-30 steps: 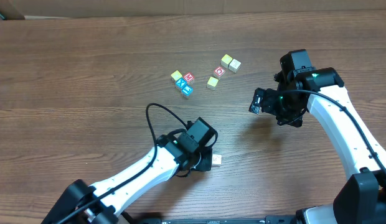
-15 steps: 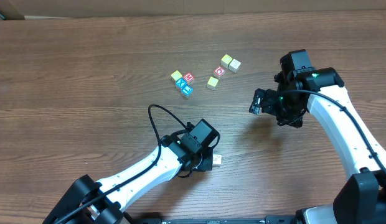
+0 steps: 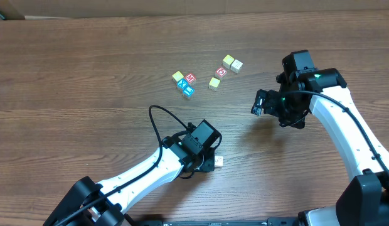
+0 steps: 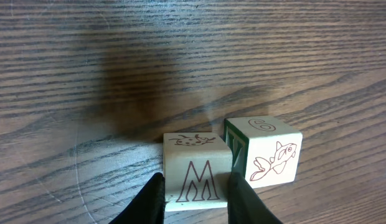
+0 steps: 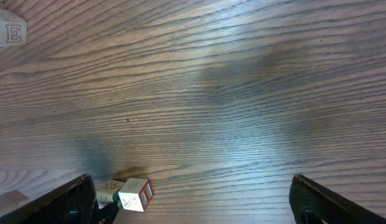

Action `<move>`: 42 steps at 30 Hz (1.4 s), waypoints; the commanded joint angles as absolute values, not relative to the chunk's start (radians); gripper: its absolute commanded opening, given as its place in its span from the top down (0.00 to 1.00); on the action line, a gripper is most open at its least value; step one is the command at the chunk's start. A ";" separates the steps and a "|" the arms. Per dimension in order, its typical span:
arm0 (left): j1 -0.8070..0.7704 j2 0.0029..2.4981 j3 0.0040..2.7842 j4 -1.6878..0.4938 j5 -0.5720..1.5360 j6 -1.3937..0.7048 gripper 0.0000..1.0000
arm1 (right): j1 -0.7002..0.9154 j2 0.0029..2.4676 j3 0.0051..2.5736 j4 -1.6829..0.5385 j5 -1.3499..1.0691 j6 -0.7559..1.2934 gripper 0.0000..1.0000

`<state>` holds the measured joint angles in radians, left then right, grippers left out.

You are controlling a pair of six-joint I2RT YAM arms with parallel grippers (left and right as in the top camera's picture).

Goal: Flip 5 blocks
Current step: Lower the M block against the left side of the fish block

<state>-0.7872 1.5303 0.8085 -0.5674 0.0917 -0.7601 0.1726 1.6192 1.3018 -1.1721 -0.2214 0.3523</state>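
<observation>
– Since the left wrist camera sits closest, what do the blocks look like there?
– Two pale wooden cubes stand side by side, touching, on the bench (image 3: 88,75). They sit towards its robot-side edge, about midway along. The M block (image 4: 196,174) has a red-brown M on the face towards the camera and a small line drawing on top. The fish block (image 4: 268,155) has a fish drawn on one face, a 6 on top and a green-printed side against its neighbour
– And the left pincer?
– The left pincer (image 4: 196,196) is parted only narrowly. Its black fingers (image 4: 150,200) lie one along each side of the M block, which sits flat on the wood. Whether they squeeze it or merely lie against it, I cannot tell
– Where are the other cubes?
– Well apart from that pair, nearer the far edge. One huddle has a yellow cube (image 3: 177,76), a red-lettered cube (image 3: 190,78), a blue-faced cube (image 3: 183,84) and a second blue cube (image 3: 189,91). To its right lie a red-ringed cube (image 3: 221,71) and a yellow-green cube (image 3: 214,82). Beyond those, a pale yellow cube (image 3: 228,60) touches a cream cube (image 3: 236,65)
– The right pincer?
– The right pincer (image 5: 192,185) is spread wide with nothing between its jaws. It hangs over bare wood in the right half of the bench, clear of every block
</observation>
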 commanded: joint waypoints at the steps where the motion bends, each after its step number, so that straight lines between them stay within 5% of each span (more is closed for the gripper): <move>1: -0.792 1.538 0.800 -0.563 0.070 -0.764 0.75 | 0.173 1.612 1.315 -1.173 -0.226 0.343 0.00; 13: -0.793 1.538 0.800 -0.549 0.070 -0.764 0.70 | 0.173 1.612 1.315 -1.173 -0.226 0.343 0.00; 21: -0.791 1.512 0.801 -0.552 0.015 -0.754 0.76 | 0.173 1.612 1.315 -1.172 -0.226 0.342 0.00; 28: -0.791 1.409 0.801 -0.575 -0.014 -0.718 0.70 | 0.173 1.612 1.315 -1.169 -0.226 0.339 0.00; 33: -0.791 1.399 0.800 -0.731 -0.039 -0.751 0.95 | 0.173 1.612 1.315 -1.175 -0.226 0.339 0.00; 42: -0.793 1.401 0.735 -0.781 0.000 -0.691 0.96 | 0.173 1.612 1.315 -1.177 -0.227 0.339 0.00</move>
<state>-0.7872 1.4071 0.7776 -0.8154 -0.0368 -0.7300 0.1726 1.6192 1.3018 -1.1786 -0.2214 0.3428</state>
